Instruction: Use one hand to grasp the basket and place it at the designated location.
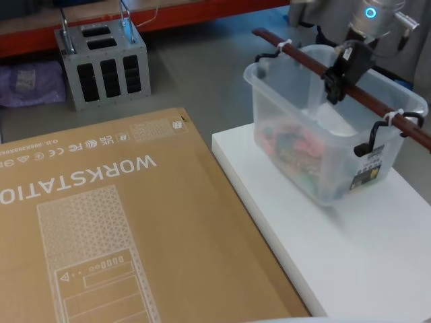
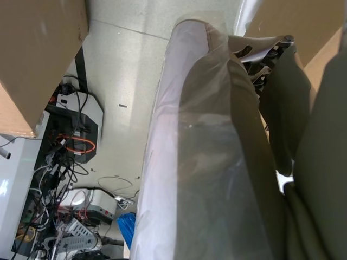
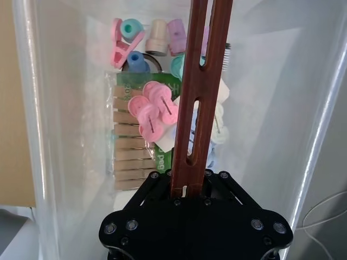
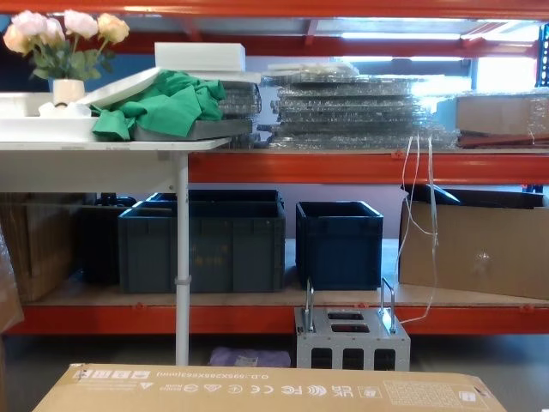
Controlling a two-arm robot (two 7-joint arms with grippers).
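1. The right arm's hand (image 1: pixel 335 86) is clamped onto the basket's bar handle (image 1: pixel 303 59), roughly mid-bar. In the right wrist view (image 3: pixel 188 184) the fingers are squeezed right up against the reddish-brown bar on both sides, with no slack that I can see.
2. The basket (image 1: pixel 316 145) hangs straight below the hand. The bar runs across the top of it and sticks out past the rim on either side of the hand.
3. White zip-ties (image 1: pixel 283 46) lash the bar to the tub, one out toward each end, so there's one on each side of the hand.
4. Under the basket, and so under the hand too, is a white slab (image 1: pixel 316 256). I honestly can't tell if the tub's bottom is touching it or just off it.
5. Directly beneath the hand, inside the tub, there's a jumble of pink pegs (image 3: pixel 152 111), a card of wooden pegs (image 3: pixel 129 149) and some pastel bits beyond those.
6. Just up the arm from the hand is the round joint with the glowing blue ring (image 1: pixel 371 12).
7. Off to the hand's left is a big cardboard box (image 1: pixel 101 222) printed WORKSTATION, sitting just beside the slab.
8. Further left, and well apart from the hand, a grey metal box (image 1: pixel 104 64) with slots sits on the floor.
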